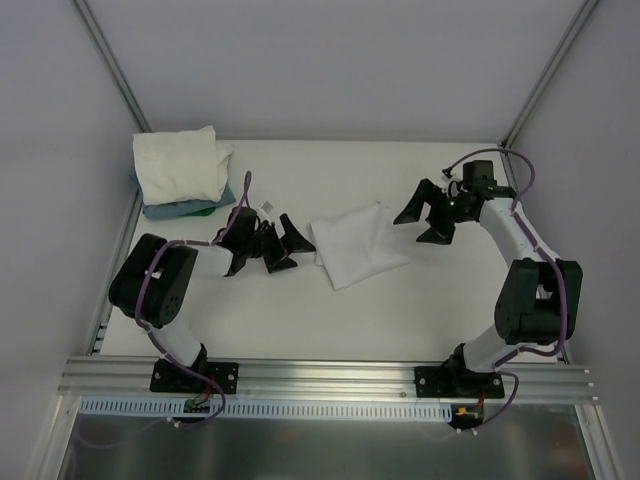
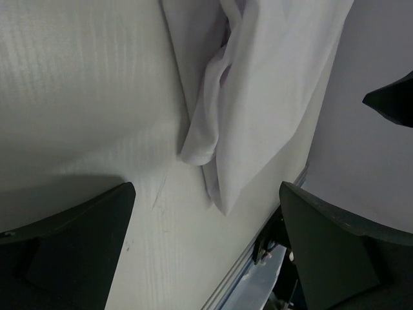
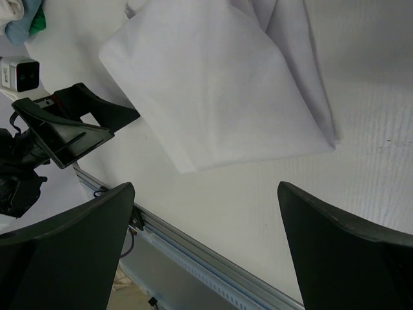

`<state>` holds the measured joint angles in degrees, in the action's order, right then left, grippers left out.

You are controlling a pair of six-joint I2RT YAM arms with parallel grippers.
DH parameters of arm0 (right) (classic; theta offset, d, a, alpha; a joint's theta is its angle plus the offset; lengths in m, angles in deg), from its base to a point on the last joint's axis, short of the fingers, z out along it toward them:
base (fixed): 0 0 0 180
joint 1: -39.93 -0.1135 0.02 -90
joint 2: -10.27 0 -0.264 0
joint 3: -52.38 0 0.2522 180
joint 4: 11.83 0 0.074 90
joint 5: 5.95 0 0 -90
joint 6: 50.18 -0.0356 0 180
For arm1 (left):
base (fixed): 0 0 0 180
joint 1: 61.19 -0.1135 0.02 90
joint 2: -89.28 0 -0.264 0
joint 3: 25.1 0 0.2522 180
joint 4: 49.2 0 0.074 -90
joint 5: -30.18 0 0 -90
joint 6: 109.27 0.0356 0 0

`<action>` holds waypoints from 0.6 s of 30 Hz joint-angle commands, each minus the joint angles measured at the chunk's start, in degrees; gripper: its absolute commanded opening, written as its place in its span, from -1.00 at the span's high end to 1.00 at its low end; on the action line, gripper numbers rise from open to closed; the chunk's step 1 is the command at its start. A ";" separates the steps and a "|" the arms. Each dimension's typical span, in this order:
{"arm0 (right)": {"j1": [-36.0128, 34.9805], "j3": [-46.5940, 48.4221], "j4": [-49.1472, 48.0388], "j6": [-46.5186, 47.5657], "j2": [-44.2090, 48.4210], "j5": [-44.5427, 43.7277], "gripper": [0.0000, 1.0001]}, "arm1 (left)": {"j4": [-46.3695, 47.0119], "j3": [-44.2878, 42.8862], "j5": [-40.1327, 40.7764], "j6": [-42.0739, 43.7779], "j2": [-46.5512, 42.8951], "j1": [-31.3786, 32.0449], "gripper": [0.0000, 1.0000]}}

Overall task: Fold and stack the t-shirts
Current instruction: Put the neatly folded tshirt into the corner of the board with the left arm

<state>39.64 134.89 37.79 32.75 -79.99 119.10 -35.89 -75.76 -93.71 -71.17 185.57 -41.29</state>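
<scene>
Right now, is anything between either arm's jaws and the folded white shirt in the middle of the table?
Nothing visible does. The left jaws stand open at the left edge of the folded t-shirt. The right jaws stand open just off its far right corner. Only bare table shows in the gaps.

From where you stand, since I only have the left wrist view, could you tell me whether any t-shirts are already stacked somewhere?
Observer: Yes, a pile of white t-shirts sits at the far left corner of the table.
Operator: Thank you. Is anything lying under it?
Observer: A teal-blue flat item pokes out beneath the pile's near edge.
Operator: And what is the right gripper doing?
Observer: The right gripper is open and holds nothing, just right of the folded t-shirt.
</scene>
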 commanded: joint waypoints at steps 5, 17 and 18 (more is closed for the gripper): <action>-5.68 3.23 -1.93 -3.20 -2.37 3.35 -0.99 | 6.33 -2.99 2.77 -2.24 6.44 4.09 -0.97; -11.74 5.07 -6.94 -5.76 -14.32 7.67 -0.99 | 5.71 -6.60 2.25 -2.77 10.50 5.76 -0.97; -12.35 5.51 -7.38 -5.76 -16.85 7.93 -0.99 | 5.63 -6.60 2.34 -2.77 10.50 5.76 -0.97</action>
<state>28.95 137.43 32.35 27.81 -92.82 124.28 -28.26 -82.39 -93.86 -75.48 194.62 -36.02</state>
